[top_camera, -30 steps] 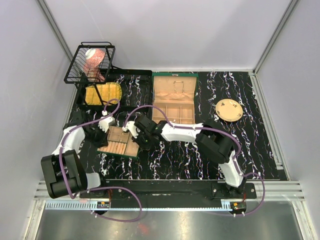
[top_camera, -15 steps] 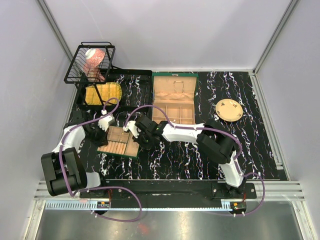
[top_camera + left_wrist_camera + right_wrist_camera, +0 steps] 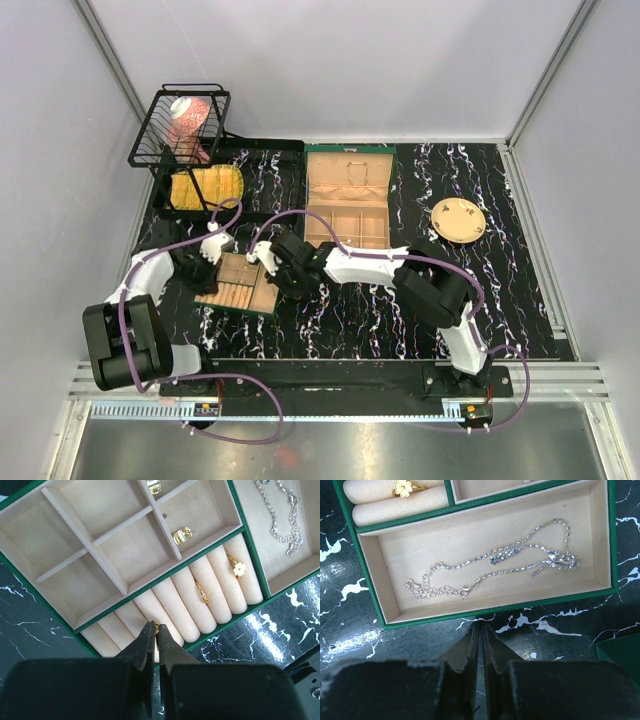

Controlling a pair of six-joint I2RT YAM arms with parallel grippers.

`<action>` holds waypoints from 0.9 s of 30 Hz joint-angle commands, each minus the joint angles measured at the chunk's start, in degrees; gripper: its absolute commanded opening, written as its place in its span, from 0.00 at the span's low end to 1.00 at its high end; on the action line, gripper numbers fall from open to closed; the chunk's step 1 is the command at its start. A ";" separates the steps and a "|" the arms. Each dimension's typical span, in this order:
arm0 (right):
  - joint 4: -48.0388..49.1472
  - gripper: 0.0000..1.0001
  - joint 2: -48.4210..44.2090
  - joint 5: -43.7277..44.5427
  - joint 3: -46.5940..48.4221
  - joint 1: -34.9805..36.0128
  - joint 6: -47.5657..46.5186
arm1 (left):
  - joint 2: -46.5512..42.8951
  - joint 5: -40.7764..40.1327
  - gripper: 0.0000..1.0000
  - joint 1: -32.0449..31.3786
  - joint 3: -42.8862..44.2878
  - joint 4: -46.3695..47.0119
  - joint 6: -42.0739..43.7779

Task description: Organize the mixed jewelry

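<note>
two black grippers are hanging low over a green tray with beige compartments [image 3: 127, 547]. the left gripper [image 3: 156, 628] is pinching a tiny gold piece [image 3: 157, 625] between its nearly touching fingers, at the near end of the cream ring rolls [image 3: 175, 605]. a gold flower ring [image 3: 239, 570] and a thin gold ring [image 3: 202, 592] are sitting between rolls farther right, and a gold clip [image 3: 182, 535] is lying in a square compartment. the right gripper [image 3: 480, 630] is hovering above the black marbled table [image 3: 350, 625] just beside the tray's edge, its fingers pressing together on nothing. a silver chain [image 3: 490, 565] is lying loose in the long compartment.
</note>
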 commanded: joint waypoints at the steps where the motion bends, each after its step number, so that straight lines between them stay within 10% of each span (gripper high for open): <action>1: 1.64 0.12 -2.96 1.39 -0.15 0.57 -0.65 | 0.02 -2.51 0.00 -2.20 0.17 1.16 -3.47; 27: 1.64 0.12 -3.76 2.35 -1.30 1.10 -1.45 | -5.17 -7.26 0.00 -2.73 -0.01 4.06 -8.40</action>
